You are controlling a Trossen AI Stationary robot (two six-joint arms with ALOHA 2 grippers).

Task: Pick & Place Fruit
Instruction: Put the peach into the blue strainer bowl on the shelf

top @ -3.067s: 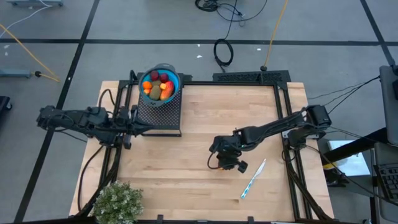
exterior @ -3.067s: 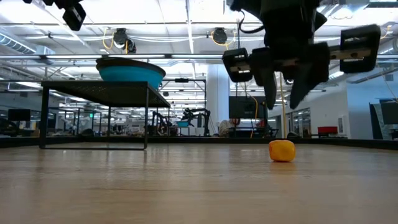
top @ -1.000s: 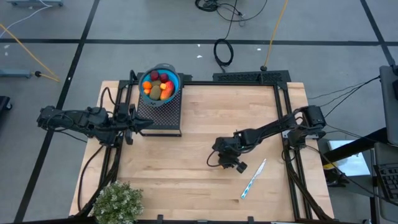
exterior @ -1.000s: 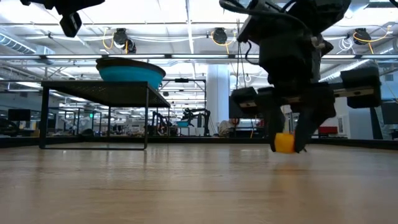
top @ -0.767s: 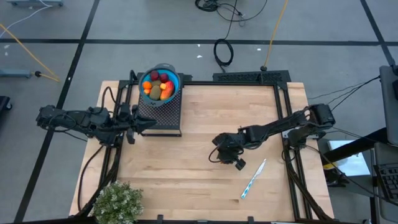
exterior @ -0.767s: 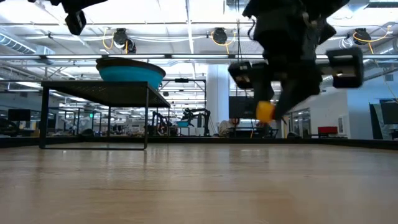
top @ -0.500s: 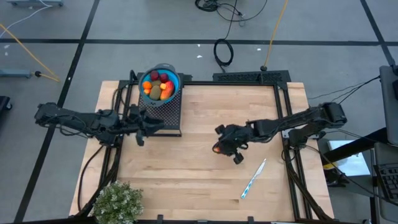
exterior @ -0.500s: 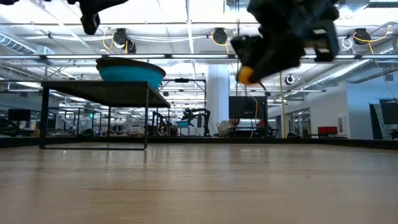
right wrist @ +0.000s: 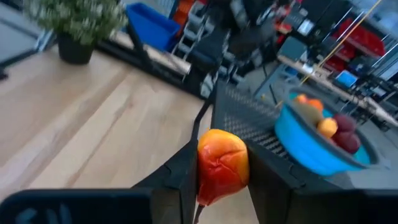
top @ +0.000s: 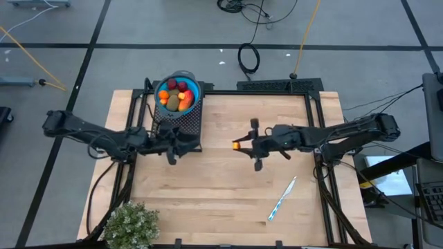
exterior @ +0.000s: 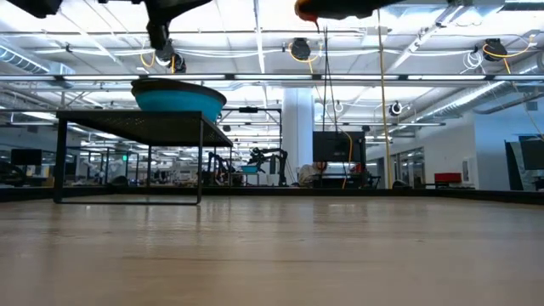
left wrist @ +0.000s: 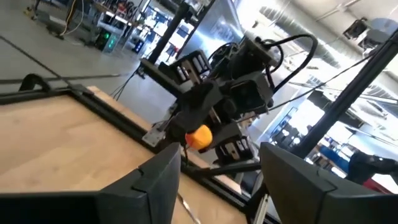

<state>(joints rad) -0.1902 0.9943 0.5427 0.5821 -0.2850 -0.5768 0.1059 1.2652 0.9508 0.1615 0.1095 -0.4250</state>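
Here the right gripper (top: 239, 145) hung above the middle of the table (top: 228, 200), its fingers closed on a small orange fruit (right wrist: 222, 163) lifted clear of the wood. The left gripper (top: 181, 144) sat beside the black mesh stand (top: 181, 124), fingers parted and empty. More fruit filled the blue bowl (top: 194, 91) on that stand.
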